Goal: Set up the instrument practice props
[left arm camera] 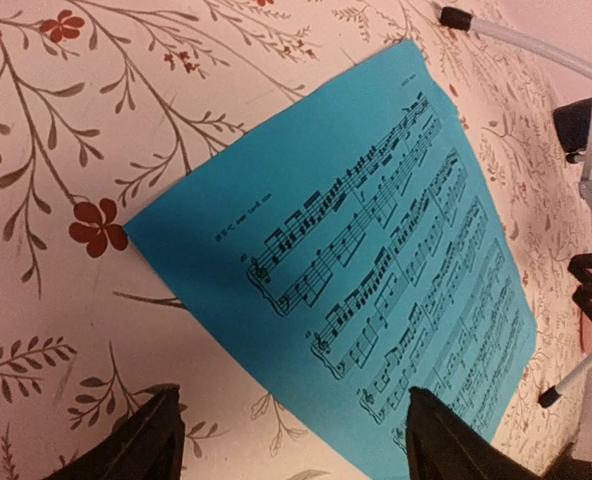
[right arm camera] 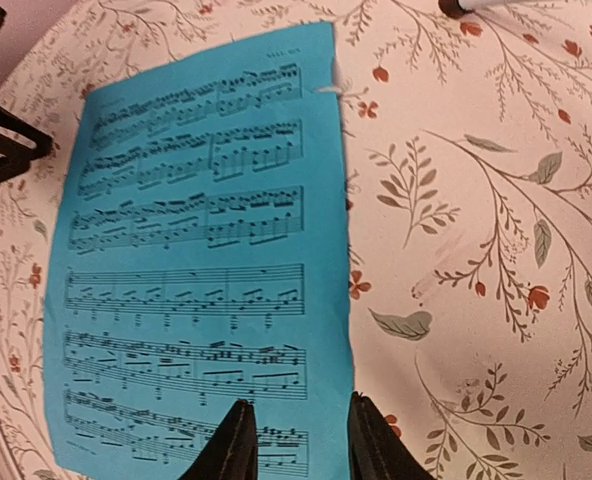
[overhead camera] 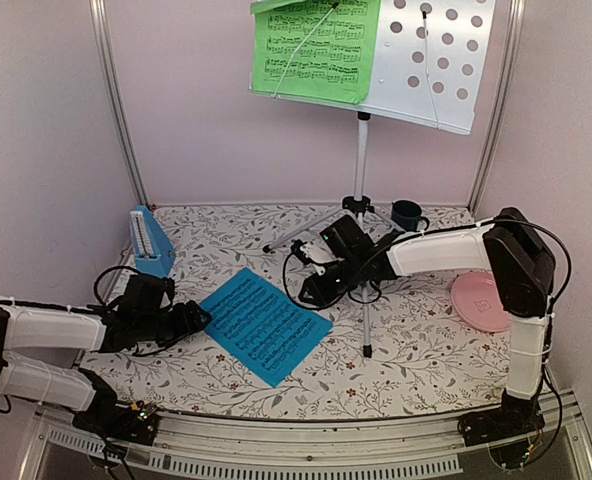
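Note:
The silver tripod music stand (overhead camera: 360,160) stands at the back, its perforated desk (overhead camera: 441,60) holding the green sheet (overhead camera: 314,48). The blue sheet (overhead camera: 264,325) lies flat on the floral cloth; it also shows in the left wrist view (left arm camera: 376,250) and the right wrist view (right arm camera: 196,250). The blue metronome (overhead camera: 151,240) stands at the back left. My left gripper (overhead camera: 198,320) (left arm camera: 291,430) is open wide at the sheet's left edge. My right gripper (overhead camera: 311,290) (right arm camera: 298,425) is closing, its fingers either side of the sheet's far edge just above it.
A dark blue mug (overhead camera: 408,214) stands behind the stand's foot. A pink plate (overhead camera: 479,300) lies at the right. The stand's legs (overhead camera: 366,330) spread over the table's middle; one leg (left arm camera: 536,40) passes beyond the sheet. Walls close in on the left, back and right.

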### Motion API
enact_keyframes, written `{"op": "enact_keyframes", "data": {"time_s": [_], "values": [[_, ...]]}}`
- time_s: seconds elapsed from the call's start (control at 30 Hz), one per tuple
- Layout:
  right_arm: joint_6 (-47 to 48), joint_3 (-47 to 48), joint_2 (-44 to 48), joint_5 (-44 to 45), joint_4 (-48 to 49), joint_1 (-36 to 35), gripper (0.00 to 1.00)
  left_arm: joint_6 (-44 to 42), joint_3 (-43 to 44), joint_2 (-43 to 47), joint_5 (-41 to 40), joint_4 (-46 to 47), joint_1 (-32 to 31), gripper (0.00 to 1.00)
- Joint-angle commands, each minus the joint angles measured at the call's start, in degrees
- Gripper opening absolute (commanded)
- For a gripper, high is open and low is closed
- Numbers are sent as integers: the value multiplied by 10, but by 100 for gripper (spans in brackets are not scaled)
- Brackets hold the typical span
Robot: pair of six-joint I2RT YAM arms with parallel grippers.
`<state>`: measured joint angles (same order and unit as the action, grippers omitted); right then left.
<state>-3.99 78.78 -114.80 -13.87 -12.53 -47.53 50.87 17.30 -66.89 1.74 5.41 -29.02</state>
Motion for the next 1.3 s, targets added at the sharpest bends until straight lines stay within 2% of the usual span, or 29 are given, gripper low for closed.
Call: {"op": "enact_keyframes", "data": {"time_s": [0.0,0.2,0.43,0.6,0.77,0.93,1.03,1.27], "values": [[15,23,-41,63,-39,-2,31,23,2,-42,3,39,4,77],[1,16,-71,8,-59,-3,25,19,31,-114,12,97,5,77],[-28,-46,-45,-89,-55,-19,24,-28,98,-204,26,122,14,78],[-51,-87,-1,-154,-57,-43,26,-66,139,-252,66,139,39,77],[-51,-79,46,-120,-79,-43,33,-87,123,-221,68,127,43,77],[-45,-38,50,-110,-76,-43,36,-87,93,-178,73,110,46,77],[-45,-32,51,-118,-55,-44,37,-62,73,-146,80,98,48,78],[-18,21,-8,-45,-64,-33,37,0,34,-99,84,63,48,79]]}}
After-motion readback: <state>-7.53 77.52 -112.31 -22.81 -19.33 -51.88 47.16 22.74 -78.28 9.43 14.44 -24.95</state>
